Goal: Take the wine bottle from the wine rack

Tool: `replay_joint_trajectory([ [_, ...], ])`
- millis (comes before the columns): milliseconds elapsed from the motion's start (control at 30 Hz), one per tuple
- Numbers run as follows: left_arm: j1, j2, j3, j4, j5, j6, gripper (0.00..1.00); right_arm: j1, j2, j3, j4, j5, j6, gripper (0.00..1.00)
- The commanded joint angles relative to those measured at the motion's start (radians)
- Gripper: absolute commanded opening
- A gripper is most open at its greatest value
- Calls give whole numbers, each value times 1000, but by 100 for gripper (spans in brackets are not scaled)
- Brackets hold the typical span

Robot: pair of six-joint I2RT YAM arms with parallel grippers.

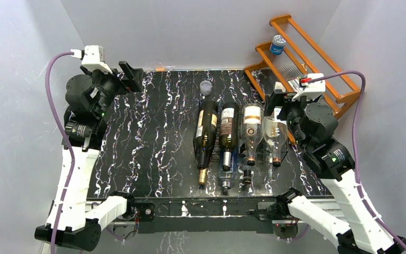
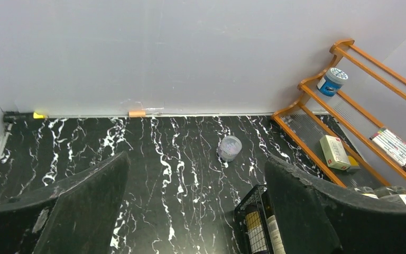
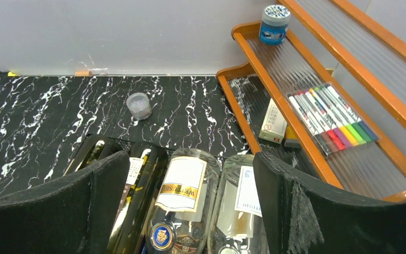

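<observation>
Wine bottles [image 1: 228,127], two dark glass, two clear, paper-labelled, lie side by side on the thin black wire wine rack [image 2: 249,197] on the marbled table [image 1: 153,137]; left gripper [image 2: 196,159] and right gripper [image 3: 190,156] gape wide, empty

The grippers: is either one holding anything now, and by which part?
Nothing is held. The left gripper and the right gripper both have open jaws.

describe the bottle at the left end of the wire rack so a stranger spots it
On the black white-veined table, a low black wire rack holds bottles lying side by side. Take the dark glass bottle at its left end. Alone among them, its neck is wrapped in gold foil.
</observation>
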Motion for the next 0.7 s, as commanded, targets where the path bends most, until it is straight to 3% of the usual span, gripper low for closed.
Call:
replay_joint_trajectory([
  [0,41,22,-8,-38,84,-74,98,-7,3,19,-19,62,73,98],
  [400,86,121,-60,-94,201,-207,98,-17,59,22,-96,113,289,98],
  [667,96,122,-151,-84,272,-295,98,-21,106,29,-125,-229,245,98],
])
